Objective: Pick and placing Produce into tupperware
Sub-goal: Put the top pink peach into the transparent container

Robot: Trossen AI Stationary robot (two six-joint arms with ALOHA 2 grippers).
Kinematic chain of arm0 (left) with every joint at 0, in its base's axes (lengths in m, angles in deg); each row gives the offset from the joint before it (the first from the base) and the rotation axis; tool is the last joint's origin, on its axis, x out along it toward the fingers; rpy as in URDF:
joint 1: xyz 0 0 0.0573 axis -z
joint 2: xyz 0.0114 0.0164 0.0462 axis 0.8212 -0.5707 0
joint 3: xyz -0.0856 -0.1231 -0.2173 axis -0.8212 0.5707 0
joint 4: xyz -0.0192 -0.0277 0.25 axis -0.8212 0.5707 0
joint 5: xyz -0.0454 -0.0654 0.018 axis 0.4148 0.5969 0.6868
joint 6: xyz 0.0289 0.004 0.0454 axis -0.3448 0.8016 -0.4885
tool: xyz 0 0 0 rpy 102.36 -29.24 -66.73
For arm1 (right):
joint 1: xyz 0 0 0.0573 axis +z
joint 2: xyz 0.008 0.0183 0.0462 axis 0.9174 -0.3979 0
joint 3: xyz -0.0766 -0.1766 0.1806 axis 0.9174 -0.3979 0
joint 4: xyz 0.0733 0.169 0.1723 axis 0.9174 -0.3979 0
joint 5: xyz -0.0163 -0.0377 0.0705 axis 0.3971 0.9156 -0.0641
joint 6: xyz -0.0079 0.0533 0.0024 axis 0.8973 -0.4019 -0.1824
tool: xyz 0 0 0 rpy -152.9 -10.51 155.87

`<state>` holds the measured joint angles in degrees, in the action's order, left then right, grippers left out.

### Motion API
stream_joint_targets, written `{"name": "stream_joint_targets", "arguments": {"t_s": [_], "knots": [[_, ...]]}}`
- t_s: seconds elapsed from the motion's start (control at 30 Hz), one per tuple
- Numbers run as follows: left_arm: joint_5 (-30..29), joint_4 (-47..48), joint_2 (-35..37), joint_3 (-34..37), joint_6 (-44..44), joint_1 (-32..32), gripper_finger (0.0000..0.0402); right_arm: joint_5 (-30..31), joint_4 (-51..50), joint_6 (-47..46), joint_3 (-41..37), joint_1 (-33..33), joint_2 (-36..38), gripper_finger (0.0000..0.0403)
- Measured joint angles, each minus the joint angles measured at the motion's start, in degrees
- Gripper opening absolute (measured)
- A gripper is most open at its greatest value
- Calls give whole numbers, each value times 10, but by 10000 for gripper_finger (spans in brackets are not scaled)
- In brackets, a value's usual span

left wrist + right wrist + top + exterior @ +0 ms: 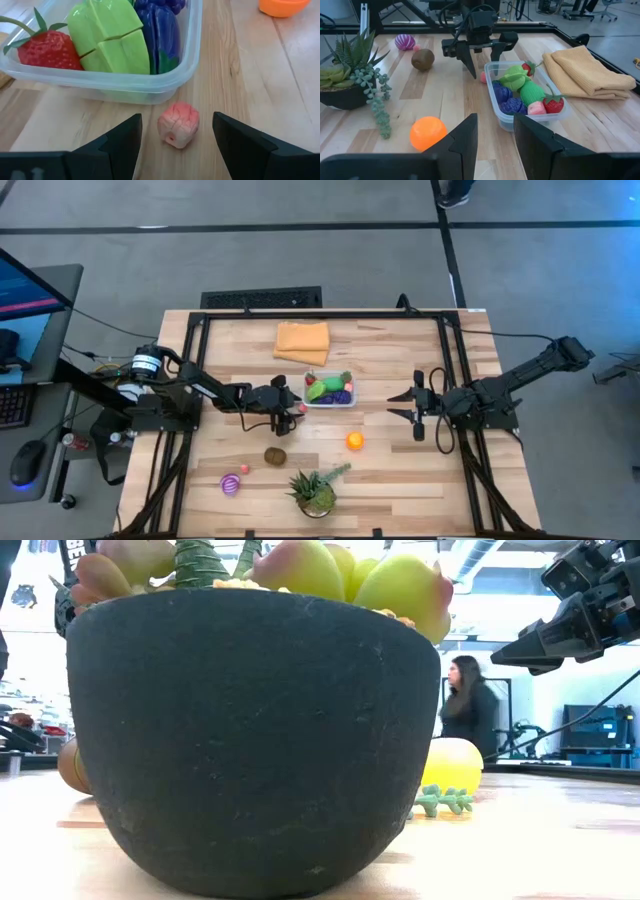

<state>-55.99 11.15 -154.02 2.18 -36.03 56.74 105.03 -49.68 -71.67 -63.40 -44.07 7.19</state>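
Note:
The tupperware (330, 391) is a clear tub at the table's middle; in the left wrist view the tupperware (150, 85) holds a strawberry (47, 50), a green piece (112, 42) and a purple piece (162, 35). A small pink produce piece (178, 124) lies on the table against the tub's near-left corner. My left gripper (177, 131) is open, one finger on each side of that piece without touching it. My right gripper (396, 405) is open and waits right of the tub. An orange (354, 441), a brown kiwi (275, 455) and a striped purple piece (231, 484) lie loose.
A folded orange cloth (302, 341) lies beyond the tub. A potted plant (316, 492) stands at the near edge and fills the low view (250, 740). A tiny pink piece (244, 469) lies by the striped one. A person (466, 700) stands in the room behind.

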Motion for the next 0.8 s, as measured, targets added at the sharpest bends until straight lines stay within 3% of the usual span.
{"name": "stream_joint_targets", "arguments": {"t_s": [0.43, 0.8], "knots": [[0, 3, 0, 0, 0, 0, 148, 0, 0, 0, 0, 0, 0, 118], [-1, 3, 0, 0, -4, 0, 116, 0, 0, 0, 0, 0, 0, 118]]}}
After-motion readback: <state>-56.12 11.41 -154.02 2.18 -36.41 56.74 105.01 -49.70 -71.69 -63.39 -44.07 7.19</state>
